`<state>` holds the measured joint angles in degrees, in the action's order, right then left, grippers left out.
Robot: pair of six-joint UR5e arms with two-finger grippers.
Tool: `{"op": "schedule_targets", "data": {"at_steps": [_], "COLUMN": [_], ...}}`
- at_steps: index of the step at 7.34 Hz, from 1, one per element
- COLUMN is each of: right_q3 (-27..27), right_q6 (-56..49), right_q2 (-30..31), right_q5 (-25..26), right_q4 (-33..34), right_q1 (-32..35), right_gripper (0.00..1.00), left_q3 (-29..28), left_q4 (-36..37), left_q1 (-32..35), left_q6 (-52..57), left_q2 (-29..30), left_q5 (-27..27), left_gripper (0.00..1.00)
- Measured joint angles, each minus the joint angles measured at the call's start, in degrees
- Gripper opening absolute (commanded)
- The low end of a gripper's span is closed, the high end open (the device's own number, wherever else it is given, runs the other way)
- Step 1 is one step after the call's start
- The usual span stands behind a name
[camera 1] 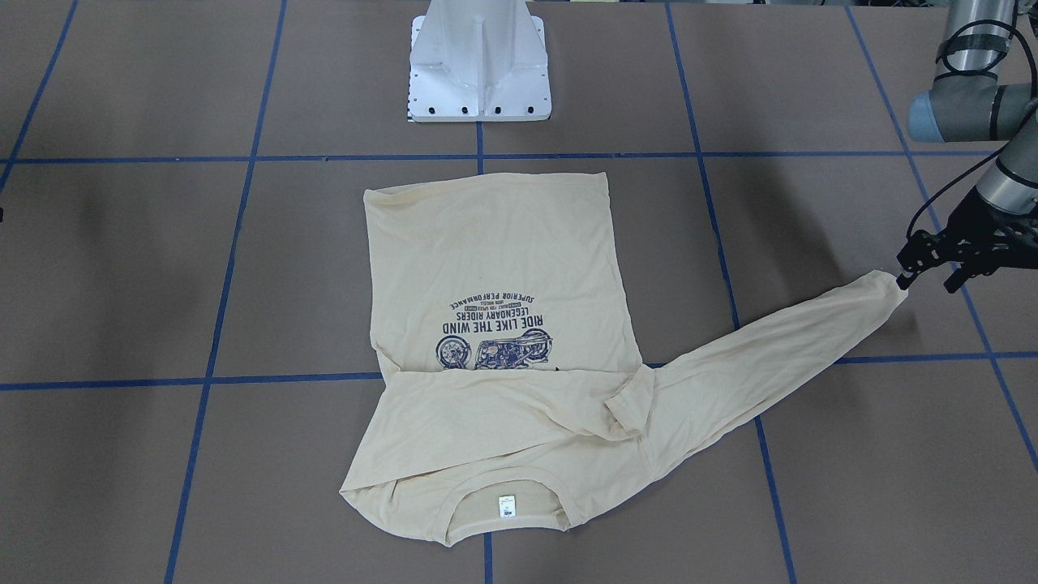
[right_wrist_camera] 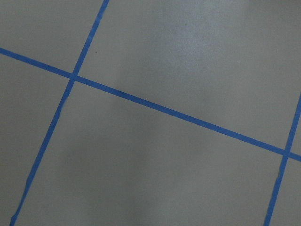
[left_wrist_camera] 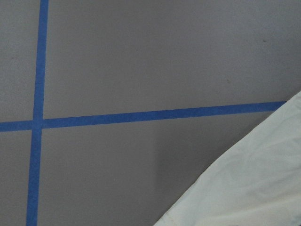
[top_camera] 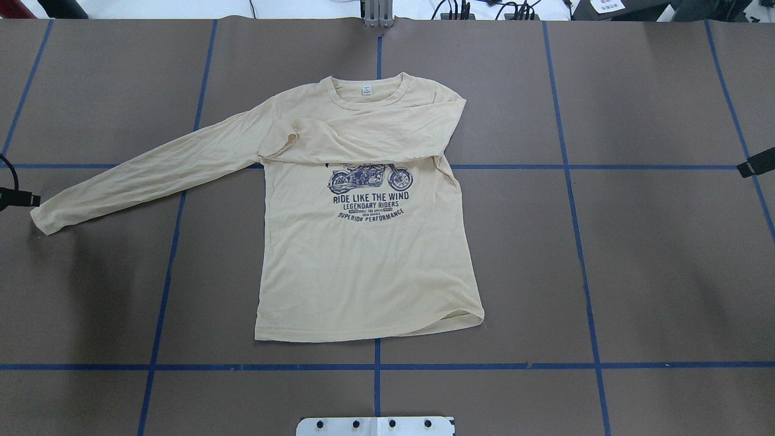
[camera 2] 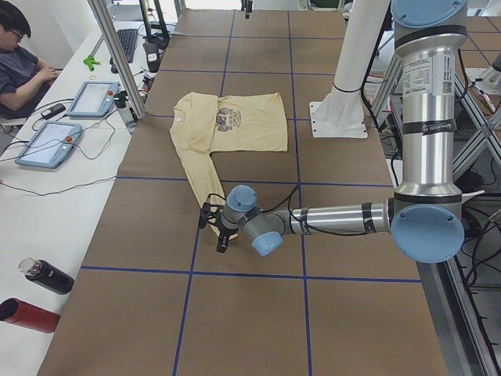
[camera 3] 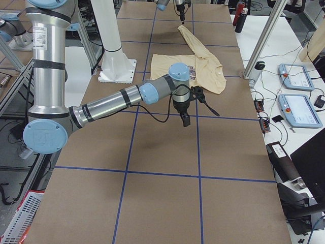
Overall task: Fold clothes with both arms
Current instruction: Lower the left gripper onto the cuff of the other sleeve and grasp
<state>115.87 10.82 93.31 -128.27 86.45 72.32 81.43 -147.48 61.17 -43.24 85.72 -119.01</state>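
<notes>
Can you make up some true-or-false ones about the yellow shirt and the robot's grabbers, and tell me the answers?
1. The shirt lies with its motorcycle print facing up. True.
2. Both sleeves are folded across the chest. False: only one folded sleeve lies there; the other sleeve stretches out sideways.
3. The left end effector is right at the cuff of the stretched sleeve. True.
4. The right end effector is holding the shirt's bottom hem. False: it is over bare table, well away from the shirt.
</notes>
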Motion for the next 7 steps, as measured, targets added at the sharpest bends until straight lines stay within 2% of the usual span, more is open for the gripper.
{"op": "schedule_targets", "data": {"at_steps": [2,3,5,6,7], "right_q3": [-0.03,-0.03,-0.09,-0.10,-0.11], "right_q6": [-0.01,-0.01,-0.01,-0.01,-0.01], "right_q2": [0.03,0.03,0.03,0.03,0.03], "right_q5": [-0.03,0.01,0.03,0.04,0.04], "right_q4": [-0.04,-0.05,-0.05,-0.05,-0.05], "right_q1": [0.02,0.02,0.02,0.02,0.02], "right_gripper": [1.00,1.00,1.00,1.00,1.00], "left_q3": [-1.31,-1.84,-2.56,-2.67,-2.72], "left_q4": [-0.95,-1.12,-1.41,-1.46,-1.48], "left_q1": [-1.33,-1.82,-2.69,-3.05,-3.26], "left_q6": [-0.08,-0.09,-0.09,-0.07,-0.01], "left_q2": [0.91,1.28,1.79,1.86,1.87], "left_q5": [-0.08,-0.13,-0.24,-0.30,-0.33], "left_gripper": [0.77,0.67,0.55,0.51,0.51]}}
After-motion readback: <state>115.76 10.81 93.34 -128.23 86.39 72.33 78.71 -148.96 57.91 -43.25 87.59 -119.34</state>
